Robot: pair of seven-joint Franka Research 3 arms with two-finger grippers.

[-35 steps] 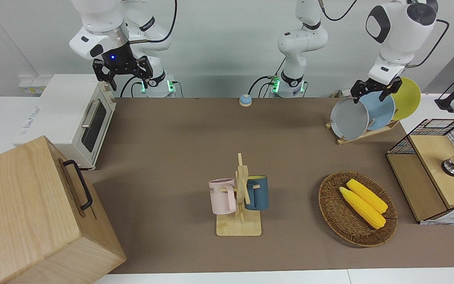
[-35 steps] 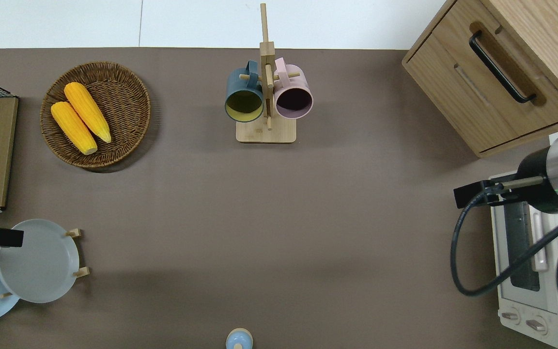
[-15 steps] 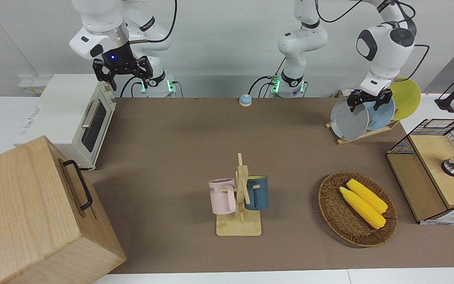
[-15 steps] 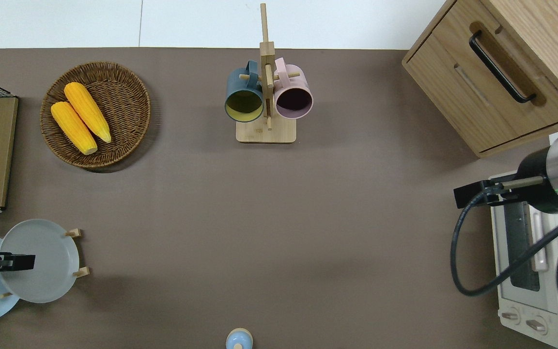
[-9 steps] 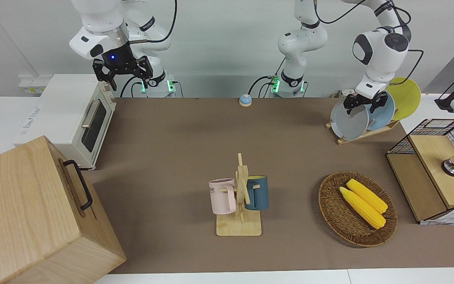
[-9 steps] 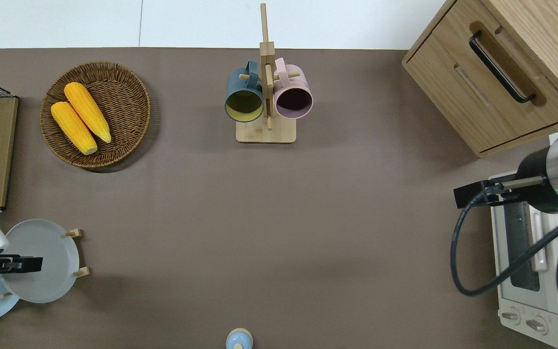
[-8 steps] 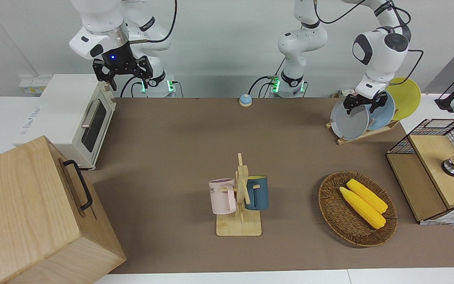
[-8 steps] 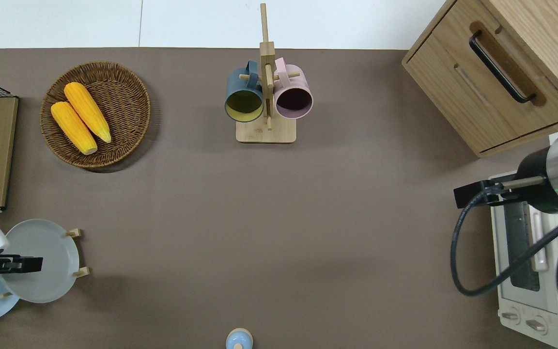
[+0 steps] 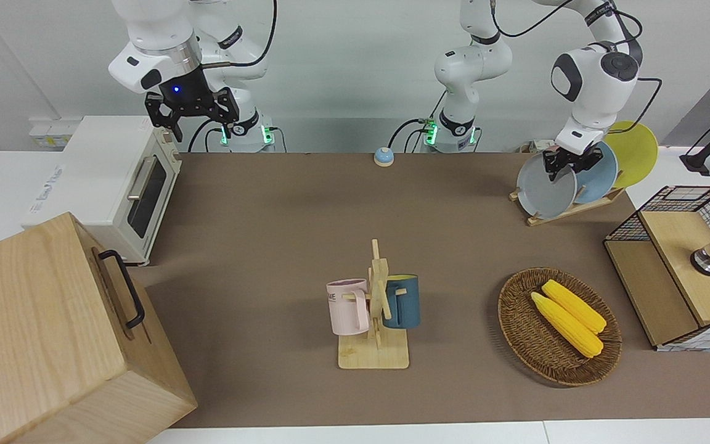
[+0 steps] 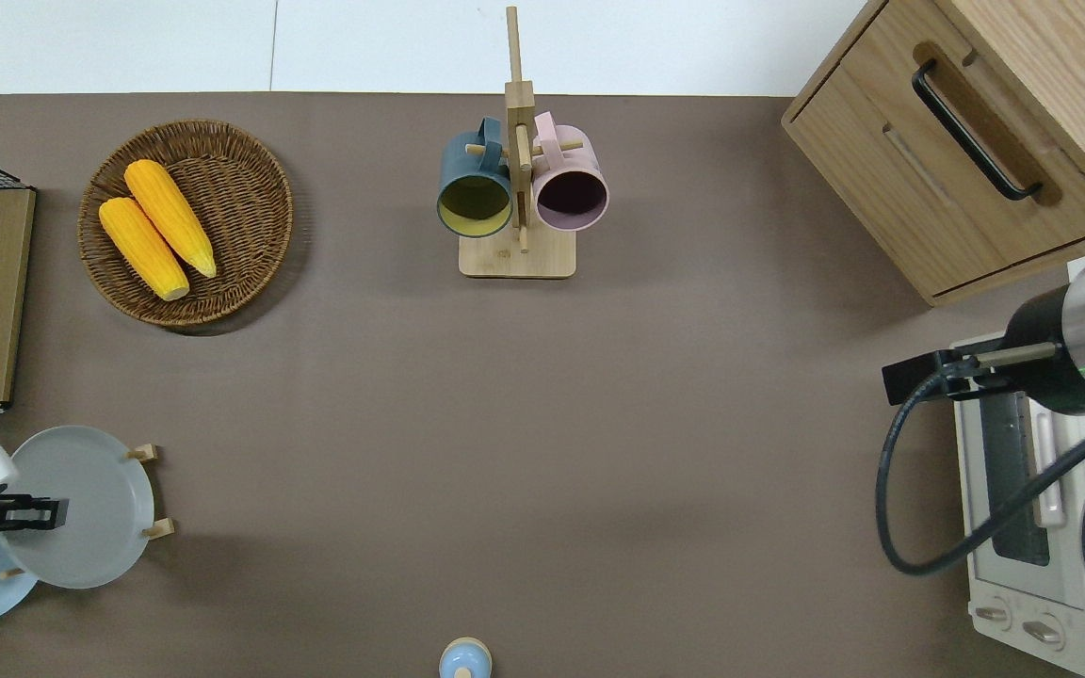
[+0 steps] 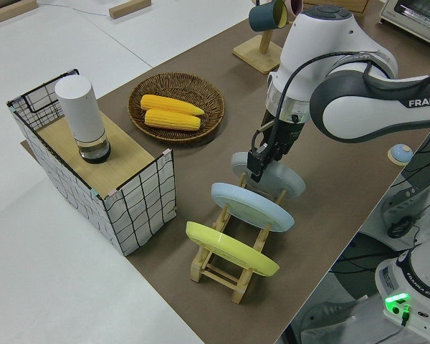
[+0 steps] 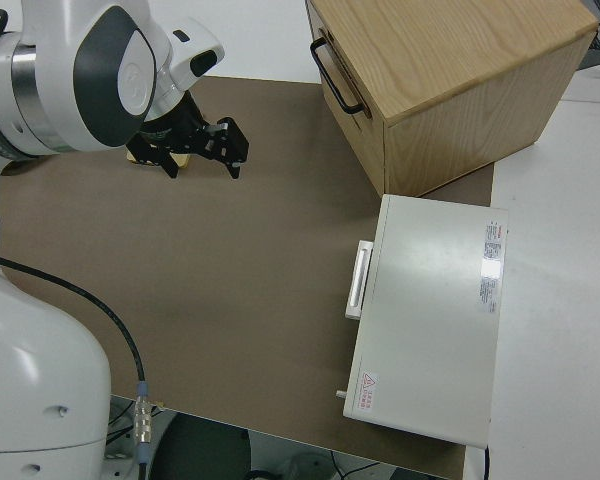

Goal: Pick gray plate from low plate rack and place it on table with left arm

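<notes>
The white left arm's black two-finger gripper [image 9: 565, 163] is now sitting lower on the round pale gray plate [image 9: 543, 188] than it was a couple of seconds back, and its fingers, spread wide half a second ago, are drawing in over the plate's upper rim. In the side view at centre frame the fingers are still closing around that rim, so the gripper is judged to be closing on the plate; the grasp step is likely finishing and the lift is not yet begun.

The gray plate is resting tilted in the small light-wood plate rack [image 11: 233, 272], at the upper right of the front view and the lower left of the overhead view. It is occupying the end slot, with a sky-blue plate [image 11: 252, 206] next along. The gripper is sitting at its top edge. The brown table [image 10: 542, 452] is lying open toward mid-frame. The right gripper [image 9: 190, 111] is parked, fingers spread.
</notes>
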